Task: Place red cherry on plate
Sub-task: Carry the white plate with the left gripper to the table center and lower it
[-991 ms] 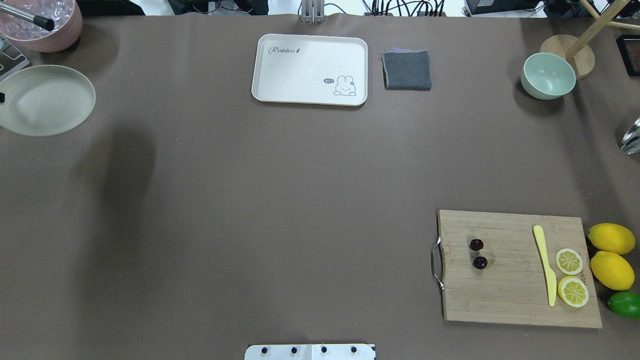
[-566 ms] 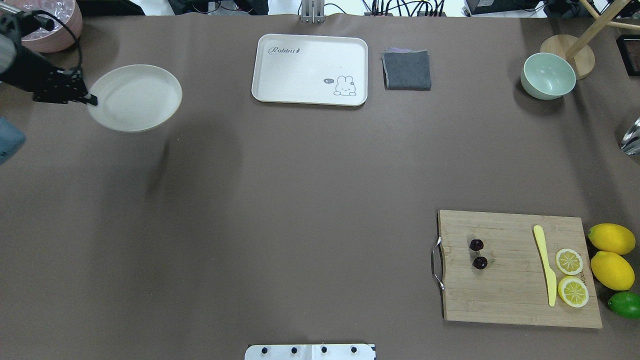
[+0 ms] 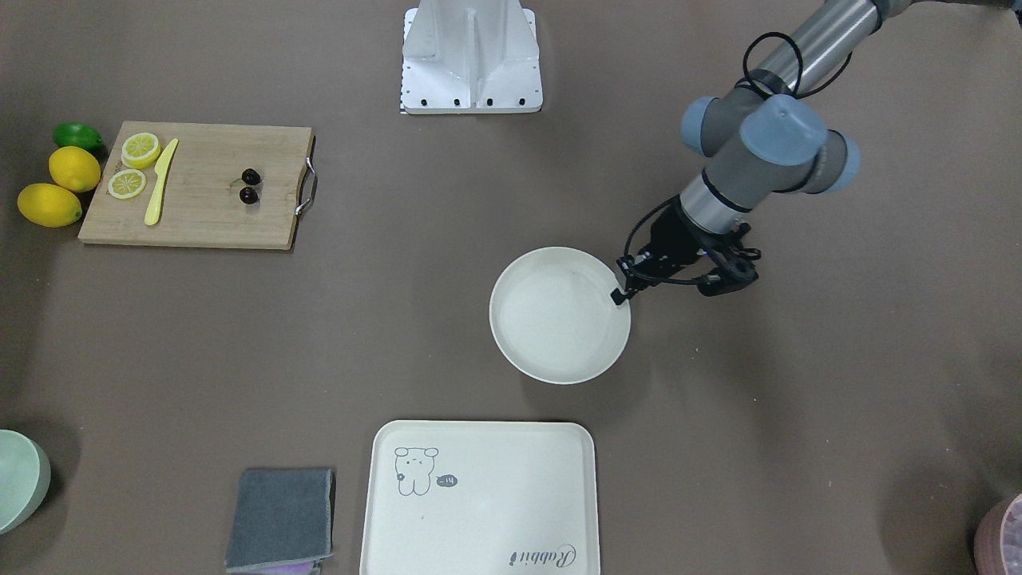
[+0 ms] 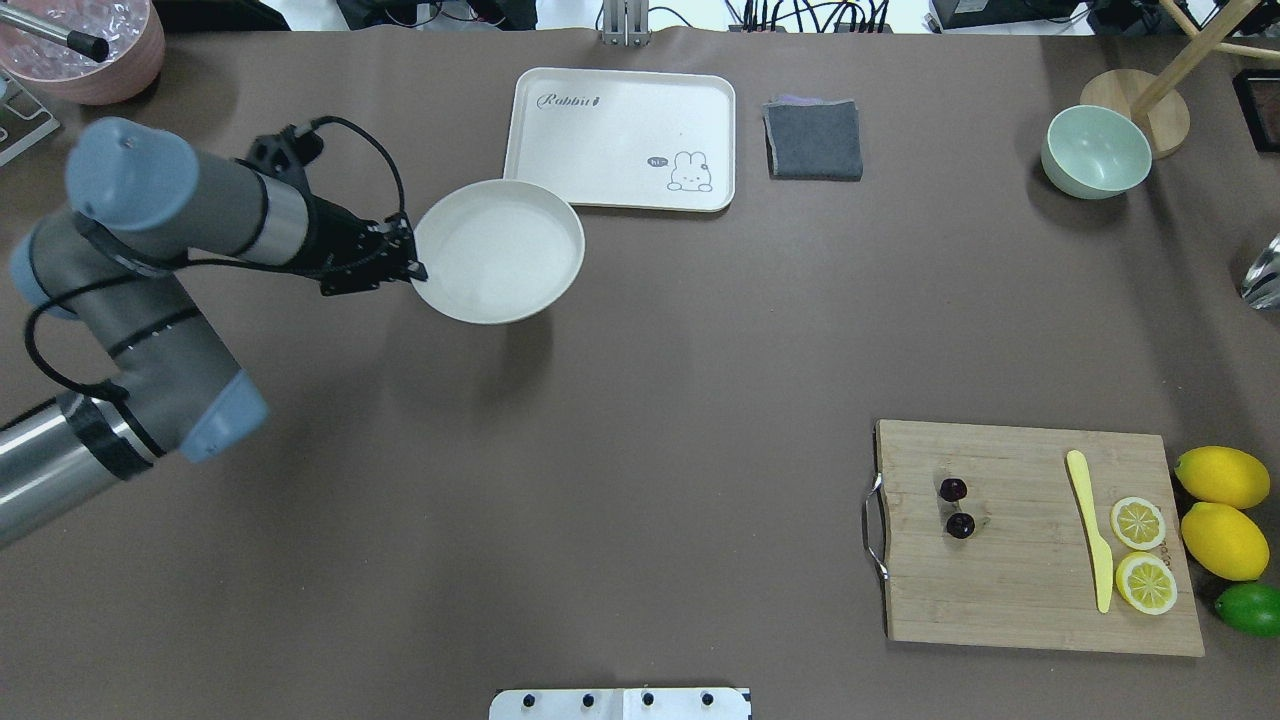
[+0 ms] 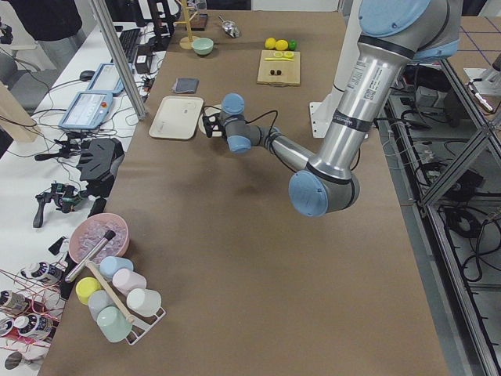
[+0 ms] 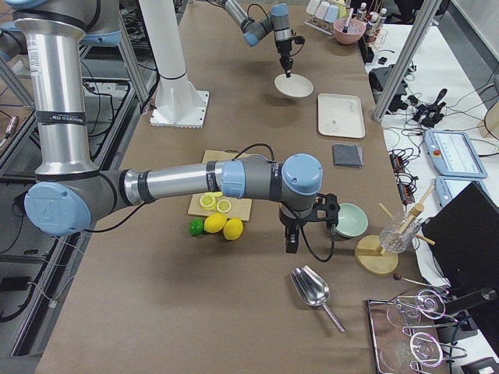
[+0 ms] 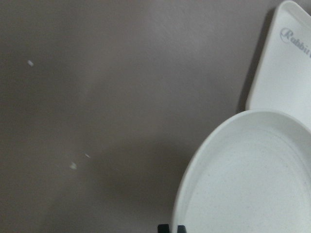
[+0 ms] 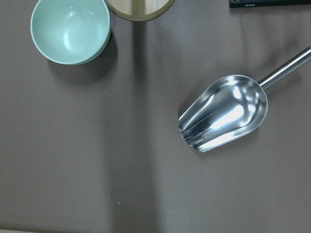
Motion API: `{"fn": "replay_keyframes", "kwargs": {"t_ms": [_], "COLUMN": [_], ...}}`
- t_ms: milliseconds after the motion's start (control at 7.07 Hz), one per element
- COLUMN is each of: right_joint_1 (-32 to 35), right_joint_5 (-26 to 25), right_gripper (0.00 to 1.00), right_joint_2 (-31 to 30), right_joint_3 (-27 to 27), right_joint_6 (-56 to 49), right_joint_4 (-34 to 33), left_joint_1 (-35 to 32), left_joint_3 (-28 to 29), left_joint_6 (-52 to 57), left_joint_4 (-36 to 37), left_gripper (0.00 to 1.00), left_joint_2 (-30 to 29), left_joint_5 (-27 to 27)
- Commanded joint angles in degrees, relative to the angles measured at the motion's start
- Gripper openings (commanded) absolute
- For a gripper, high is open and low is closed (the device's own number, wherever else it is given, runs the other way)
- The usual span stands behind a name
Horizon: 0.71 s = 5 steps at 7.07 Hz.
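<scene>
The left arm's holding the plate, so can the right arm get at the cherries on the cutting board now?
Probably yes. The cherries lie uncovered on the cutting board, apart from the yellow knife, and the right gripper hangs raised at that end; nothing stands over them.

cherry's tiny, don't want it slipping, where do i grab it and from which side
Probably straight down from above, pinching one round fruit of the cherry. The pair lies flat on the board, its stems too thin to see well, with bare wood all around.

The plate is held up near the tray, the red cherry is on the cutting board.
</scene>
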Motion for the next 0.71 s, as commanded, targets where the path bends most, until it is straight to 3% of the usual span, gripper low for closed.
{"fn": "replay_keyframes", "kwargs": {"t_ms": [0, 283, 425, 566], "right_joint_1": [0.0, 0.0, -0.1, -0.5], "right_joint_5": [0.1, 0.5, 0.4, 0.4], "right_gripper": [1.0, 1.0, 1.0, 1.0], "right_joint_2": [0.1, 0.1, 0.1, 0.4], "right_joint_3": [0.1, 0.3, 0.6, 1.1], "right_joint_6": [0.0, -0.2, 0.0, 0.2], "right_joint_4": [0.0, 0.0, 0.0, 0.0], "left_joint_1": [8.9, 13.1, 13.1, 12.8], "left_joint_3": [-0.6, -0.7, -2.2, -4.7], "left_joint_6": [-3.8, -3.8, -3.7, -3.1], "left_joint_4": [0.0, 0.1, 0.5, 1.1], "left_gripper": [0.0, 0.0, 0.57, 0.97], "left_joint_2": [-1.1, -1.1, -0.9, -0.4], "left_joint_5": [9.4, 13.7, 13.5, 13.5]}}
